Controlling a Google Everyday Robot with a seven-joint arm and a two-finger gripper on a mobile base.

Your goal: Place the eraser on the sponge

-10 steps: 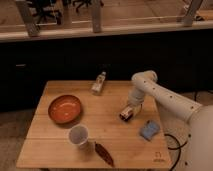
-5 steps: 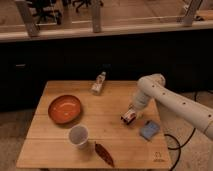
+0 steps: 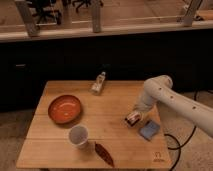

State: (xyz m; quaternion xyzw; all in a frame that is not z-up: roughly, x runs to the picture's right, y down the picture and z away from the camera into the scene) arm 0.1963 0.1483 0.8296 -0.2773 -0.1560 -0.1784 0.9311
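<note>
The eraser [image 3: 132,119], a small white block with a dark and reddish sleeve, is at the tip of my gripper [image 3: 135,116], which is shut on it. Both are over the right part of the wooden table [image 3: 115,105]. The white arm comes in from the right and bends down to the gripper. The sponge [image 3: 149,130], a flat light-blue pad, lies on the table just right of and slightly nearer than the eraser, a small gap away. I cannot tell whether the eraser touches the tabletop.
An orange bowl [image 3: 65,108] sits at the table's left. A white cup [image 3: 78,136] stands near the front, with a dark red leaf-shaped object [image 3: 104,153] beside it. A pale bottle-like object [image 3: 98,83] lies at the back edge. A black cable [image 3: 172,145] hangs at the right.
The gripper has carried the eraser to the right and toward the front, closer to the sponge. The arm's elbow has swung right. Nothing else on the table has moved.
</note>
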